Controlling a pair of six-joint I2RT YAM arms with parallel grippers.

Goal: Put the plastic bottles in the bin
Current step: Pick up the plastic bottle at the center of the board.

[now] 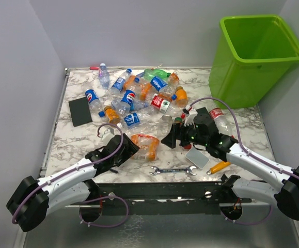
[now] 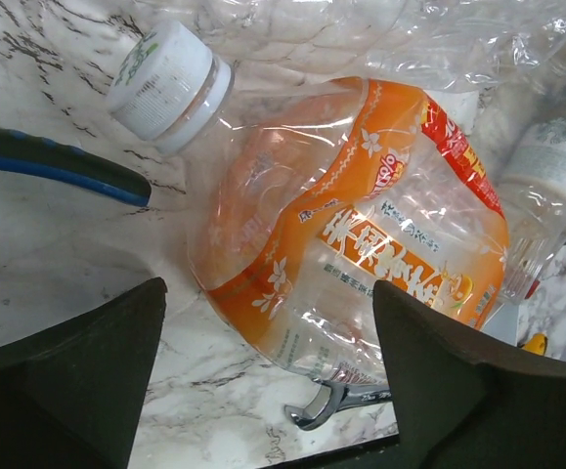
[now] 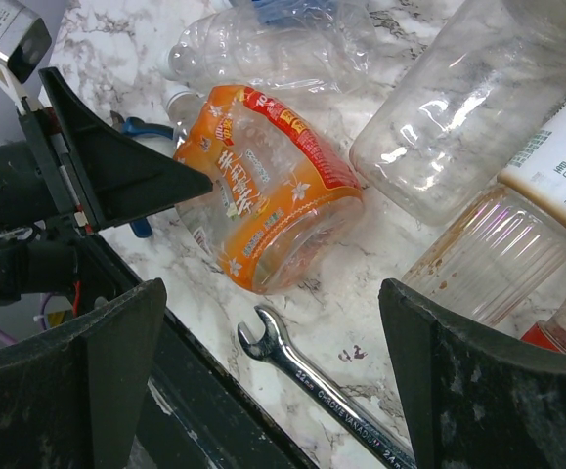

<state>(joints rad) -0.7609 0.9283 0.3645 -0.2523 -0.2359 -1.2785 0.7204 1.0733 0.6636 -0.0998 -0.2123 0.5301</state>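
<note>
Left hand (image 2: 270,285): wide, one finger on each side of the orange-labelled bottle (image 2: 361,234). I cannot tell whether either finger touches it. The bottle lies crushed on its side on the marble tabletop (image 2: 48,254), near the front edge, with its white cap (image 2: 165,78) at the far end from my fingers. A blue-handled tool (image 2: 58,166) lies just beside the cap.

Right hand (image 3: 273,288): wide too, with nothing between the fingers. It sits well above the tabletop and faces the same bottle from the other side. A wrench (image 3: 312,376) lies on the tabletop below it, and two clear bottles (image 3: 478,98) lie to its right.

Further out, the other bottles (image 1: 139,95) are heaped across the middle and far side of the tabletop. The green bin (image 1: 255,57) stands at the far right corner, well apart from both hands.
</note>
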